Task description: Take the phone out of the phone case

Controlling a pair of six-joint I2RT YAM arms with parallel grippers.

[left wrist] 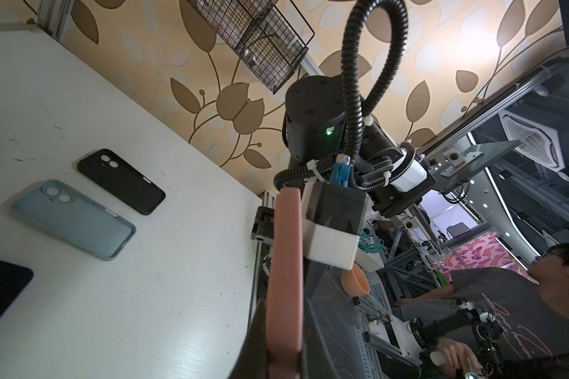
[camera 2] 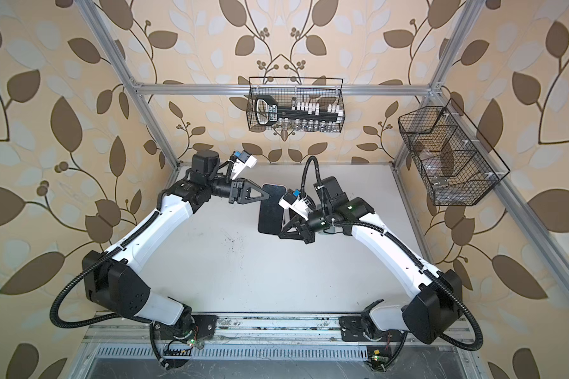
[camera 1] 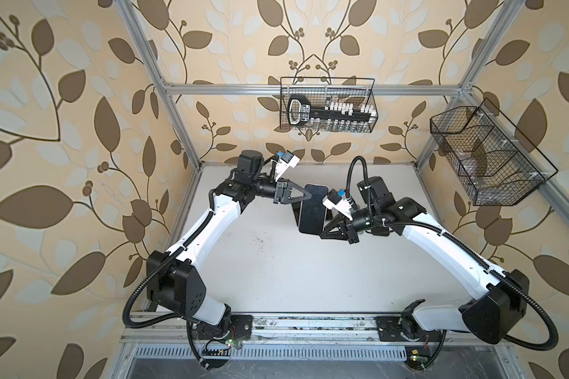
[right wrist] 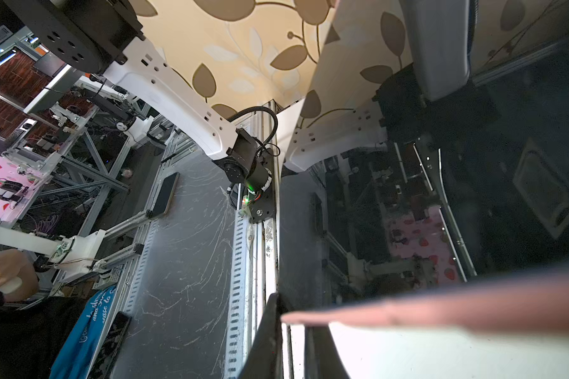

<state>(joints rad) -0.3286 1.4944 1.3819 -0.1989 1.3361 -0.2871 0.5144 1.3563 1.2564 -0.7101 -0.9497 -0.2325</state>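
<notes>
top views | left end effector (camera 1: pixel 305 196) pinched narrow on the end of the pink phone case (left wrist: pixel 284 279) | right end effector (camera 1: pixel 324 233) pinched narrow on its opposite long edge | phone (camera 1: pixel 312 213) seated in the case, spanning between both end effectors, held off the desk (camera 1: pixel 276 262)

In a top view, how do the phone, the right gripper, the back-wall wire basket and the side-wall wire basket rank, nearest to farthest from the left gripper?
1. phone, gripped by the left gripper itself.
2. right gripper, on the phone's lower right corner.
3. back-wall wire basket, hanging behind.
4. side-wall wire basket, far to the right.
</notes>
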